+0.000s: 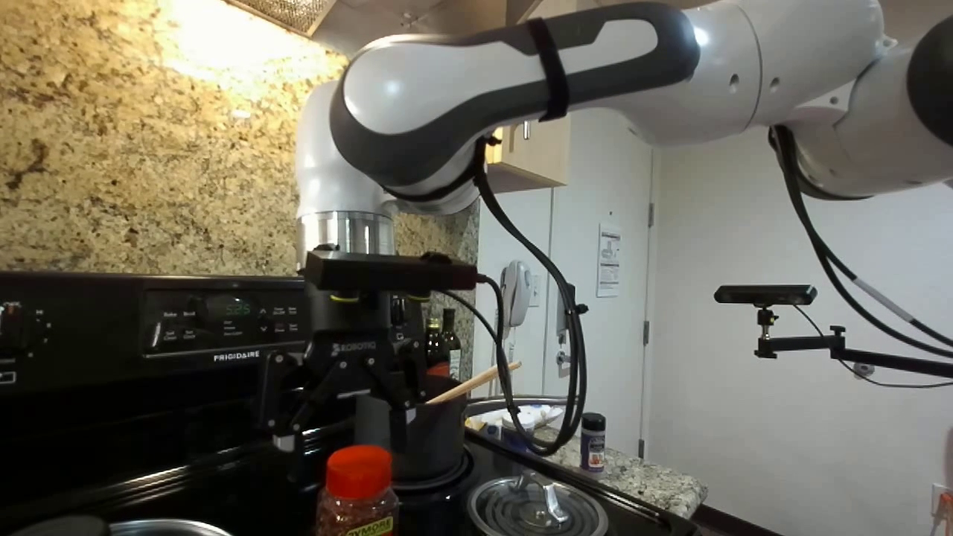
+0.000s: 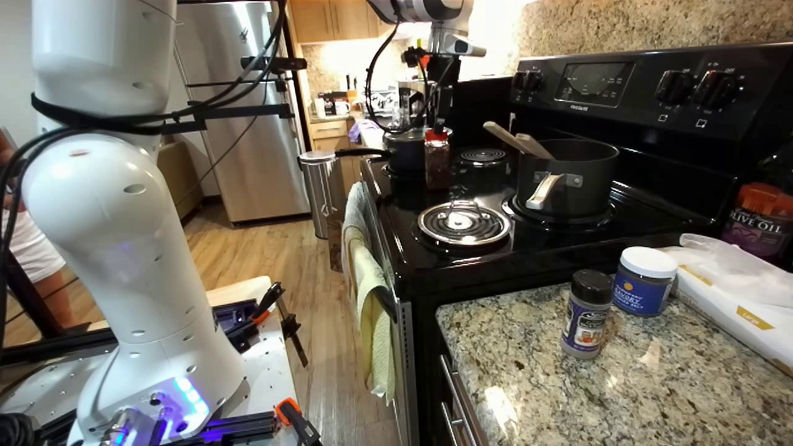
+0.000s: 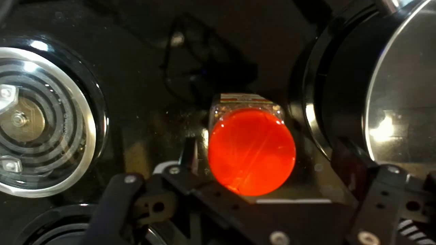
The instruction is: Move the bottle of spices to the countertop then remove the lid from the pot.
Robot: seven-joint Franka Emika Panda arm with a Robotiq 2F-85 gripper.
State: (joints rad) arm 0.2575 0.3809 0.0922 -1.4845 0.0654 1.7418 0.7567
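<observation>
On the stove beside the bench, the bottle of spices stands between the pot and the lid.

FRIGIDAIRE stands on the panel, green digits like 525 on its display, and ROBOTIQ at the base of the jaws. The spice bottle shows YMORE, the lettering before it unclear. The jar reads SAVORY, the oil bottle OLIVE OIL, the box Large
</observation>
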